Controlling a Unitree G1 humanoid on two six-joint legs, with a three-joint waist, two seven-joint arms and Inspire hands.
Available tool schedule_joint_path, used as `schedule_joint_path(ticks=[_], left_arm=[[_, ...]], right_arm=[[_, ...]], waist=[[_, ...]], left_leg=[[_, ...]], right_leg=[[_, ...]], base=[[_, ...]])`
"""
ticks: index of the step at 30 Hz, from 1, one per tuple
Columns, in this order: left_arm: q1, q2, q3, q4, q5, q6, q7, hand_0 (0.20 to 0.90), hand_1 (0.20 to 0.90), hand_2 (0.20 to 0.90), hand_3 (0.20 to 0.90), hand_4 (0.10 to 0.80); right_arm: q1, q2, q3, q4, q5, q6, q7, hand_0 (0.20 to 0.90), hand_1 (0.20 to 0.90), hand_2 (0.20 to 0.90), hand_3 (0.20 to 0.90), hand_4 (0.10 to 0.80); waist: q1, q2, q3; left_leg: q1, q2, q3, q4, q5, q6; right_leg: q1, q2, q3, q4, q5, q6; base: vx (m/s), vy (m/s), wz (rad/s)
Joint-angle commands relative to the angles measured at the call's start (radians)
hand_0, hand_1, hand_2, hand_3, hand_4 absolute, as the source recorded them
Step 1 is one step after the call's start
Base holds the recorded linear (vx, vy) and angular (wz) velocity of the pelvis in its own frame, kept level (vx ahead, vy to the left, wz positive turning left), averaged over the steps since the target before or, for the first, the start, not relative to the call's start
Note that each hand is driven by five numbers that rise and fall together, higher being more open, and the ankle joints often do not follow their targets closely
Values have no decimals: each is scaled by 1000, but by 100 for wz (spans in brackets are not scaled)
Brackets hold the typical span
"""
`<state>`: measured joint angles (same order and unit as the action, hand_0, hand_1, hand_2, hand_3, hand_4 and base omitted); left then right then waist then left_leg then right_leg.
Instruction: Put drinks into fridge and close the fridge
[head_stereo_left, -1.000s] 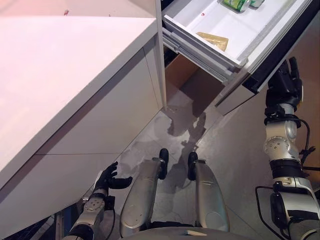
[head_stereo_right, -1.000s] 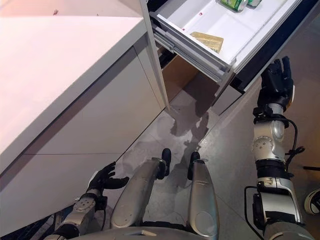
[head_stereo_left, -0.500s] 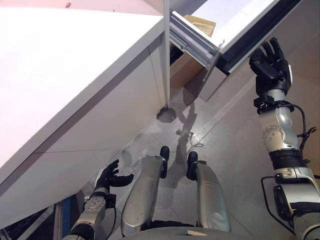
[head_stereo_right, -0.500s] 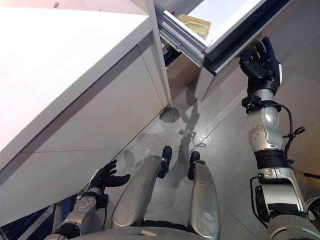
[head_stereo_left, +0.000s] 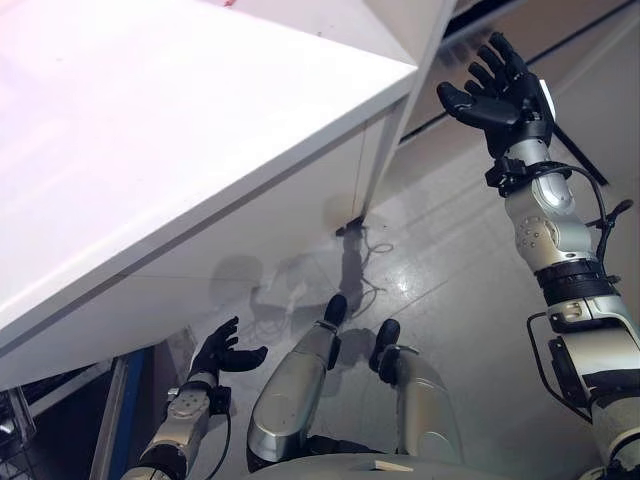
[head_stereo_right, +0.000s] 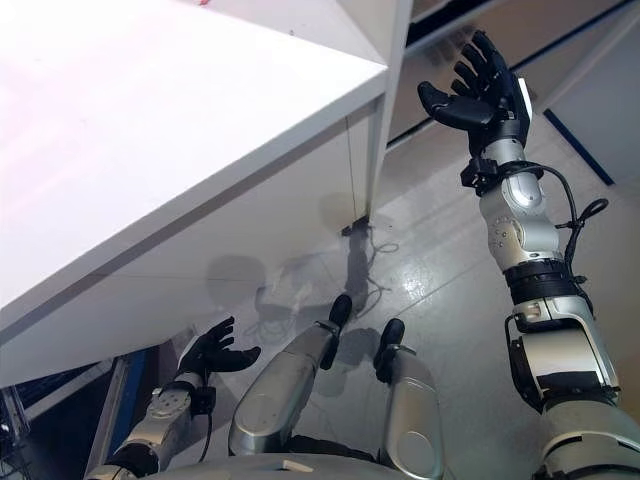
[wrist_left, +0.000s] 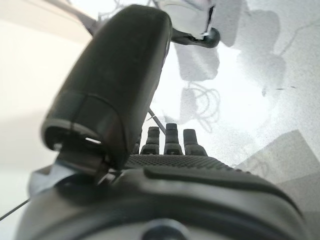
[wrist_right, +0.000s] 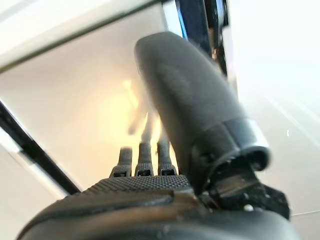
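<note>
Now our right hand is raised with fingers spread and empty, left hand low and relaxed; pushing blind could miss the fridge, which is in view.

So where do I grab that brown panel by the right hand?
No handle or lip shows on the brown panel: it looks flat. Likelier an open palm pressed against its front; the right hand is raised close by, open.
</note>
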<state>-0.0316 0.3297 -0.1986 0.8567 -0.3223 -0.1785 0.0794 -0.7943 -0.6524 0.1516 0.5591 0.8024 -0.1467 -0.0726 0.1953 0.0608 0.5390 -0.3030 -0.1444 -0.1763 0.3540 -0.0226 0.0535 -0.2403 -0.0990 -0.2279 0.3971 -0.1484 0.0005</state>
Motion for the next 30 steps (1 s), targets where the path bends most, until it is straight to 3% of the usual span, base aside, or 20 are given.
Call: schedule_joint_path(ticks=[1,8,17,21,30], left_arm=[[86,105,19,-40,12,-55,-14,900,900,900,900,800],[115,91,50,-14,47,-61,-32,900,900,900,900,800],[153,7,126,-5,-27,34,-93,900,900,900,900,800],[152,-36,146,34,-45,35,-104,900,900,900,900,800],[98,-50,117,180,-41,106,-222,900,900,900,900,800]], right_arm=[[-168,-44,-26,-73,-11,-132,6,900,900,900,900,800],[-56,-19,-93,-121,-88,-161,-61,900,900,900,900,800],[416,148,-154,-295,-104,-49,50,900,900,900,900,800],[677,256,-125,-179,-141,25,177,900,900,900,900,800],[793,362,-112,379,-258,113,314,900,900,900,900,800]], waist=[[36,-48,-110],[1,-71,-174],[-99,-100,-313],[-155,-108,-383],[-196,-90,-428]], left_leg=[[71,10,70,-77,-71,34],[147,24,93,-141,-73,33],[252,55,156,-268,-57,18],[310,74,206,-330,-45,3],[376,90,241,-369,-37,-18]], right_leg=[[37,23,36,-53,56,19],[109,37,61,-153,84,31],[182,67,126,-298,122,49],[217,82,136,-349,133,54],[281,96,117,-389,129,48]], base=[[22,-29,4],[28,-24,-2],[4,-33,-29],[-36,-15,-26],[-23,-15,-15]])
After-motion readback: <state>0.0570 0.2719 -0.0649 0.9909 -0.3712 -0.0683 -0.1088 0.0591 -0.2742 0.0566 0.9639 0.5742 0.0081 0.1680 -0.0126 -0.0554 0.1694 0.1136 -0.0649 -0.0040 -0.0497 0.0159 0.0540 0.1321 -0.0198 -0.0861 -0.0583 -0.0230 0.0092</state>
